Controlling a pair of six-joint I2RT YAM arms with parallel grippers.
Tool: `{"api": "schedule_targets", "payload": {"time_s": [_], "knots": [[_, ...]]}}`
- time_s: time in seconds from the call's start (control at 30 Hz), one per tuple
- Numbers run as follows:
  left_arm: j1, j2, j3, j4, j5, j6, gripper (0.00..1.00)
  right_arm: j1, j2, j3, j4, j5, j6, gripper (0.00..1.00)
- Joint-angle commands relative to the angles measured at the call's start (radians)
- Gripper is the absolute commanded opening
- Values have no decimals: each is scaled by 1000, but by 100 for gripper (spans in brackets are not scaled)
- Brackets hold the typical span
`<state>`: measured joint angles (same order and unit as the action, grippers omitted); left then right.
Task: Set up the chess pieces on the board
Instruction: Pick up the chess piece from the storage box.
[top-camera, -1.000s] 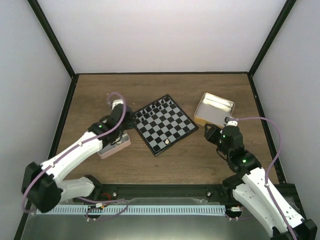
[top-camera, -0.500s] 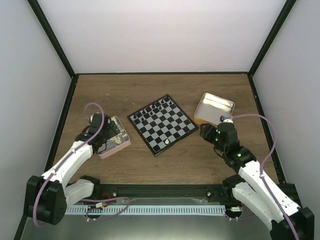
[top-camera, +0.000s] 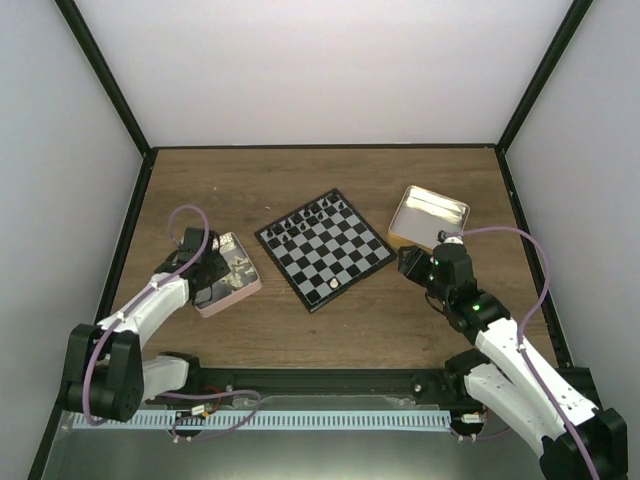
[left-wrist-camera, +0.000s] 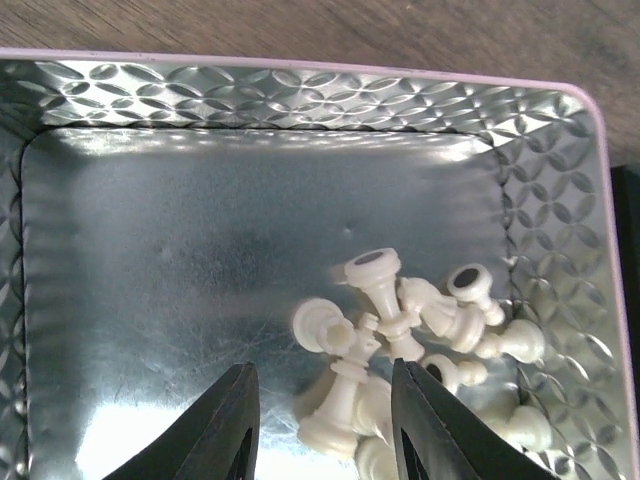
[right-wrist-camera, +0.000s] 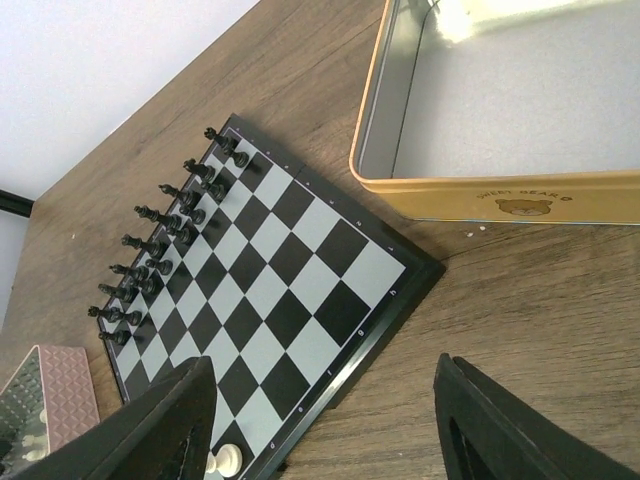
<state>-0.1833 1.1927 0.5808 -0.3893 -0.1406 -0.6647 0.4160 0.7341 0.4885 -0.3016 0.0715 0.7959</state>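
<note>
Overhead and wrist views. The board (top-camera: 340, 250) is lying turned at an angle at the middle of the tabletop (top-camera: 330, 330). Black pieces (right-wrist-camera: 160, 250) are standing in two rows along its far-left edge. A single cream piece (right-wrist-camera: 228, 460) is standing upright on a square at the opposite, near edge. The other cream chess pieces (left-wrist-camera: 385, 290) are lying jumbled in a corner of the pink tin (left-wrist-camera: 300, 75), left of the board. The left fingers (left-wrist-camera: 235, 420) are reaching down into that tin, parted and straddling one toppled piece; a gap is showing between that piece and one finger. The right fingers (right-wrist-camera: 180, 420) are spread wide with nothing between them, hovering over bare wood between the board's right corner and the gold tin (right-wrist-camera: 480, 195).
</note>
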Motion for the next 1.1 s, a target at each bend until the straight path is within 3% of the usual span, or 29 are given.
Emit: {"api": "schedule_targets", "payload": {"time_s": [0.0, 0.33, 0.57, 0.87, 1.07], "knots": [[20, 73, 42, 43, -13, 37, 39, 4, -7, 18, 24, -2, 8, 61], [31, 179, 79, 66, -6, 79, 22, 4, -30, 4, 17, -6, 13, 59], [31, 150, 93, 28, -30, 93, 9, 4, -34, 8, 16, -3, 14, 59], [8, 20, 187, -73, 28, 148, 9, 4, -40, 8, 21, -3, 15, 58], [-113, 8, 258, -82, 151, 190, 9, 4, -49, 2, 22, -5, 24, 58]]}}
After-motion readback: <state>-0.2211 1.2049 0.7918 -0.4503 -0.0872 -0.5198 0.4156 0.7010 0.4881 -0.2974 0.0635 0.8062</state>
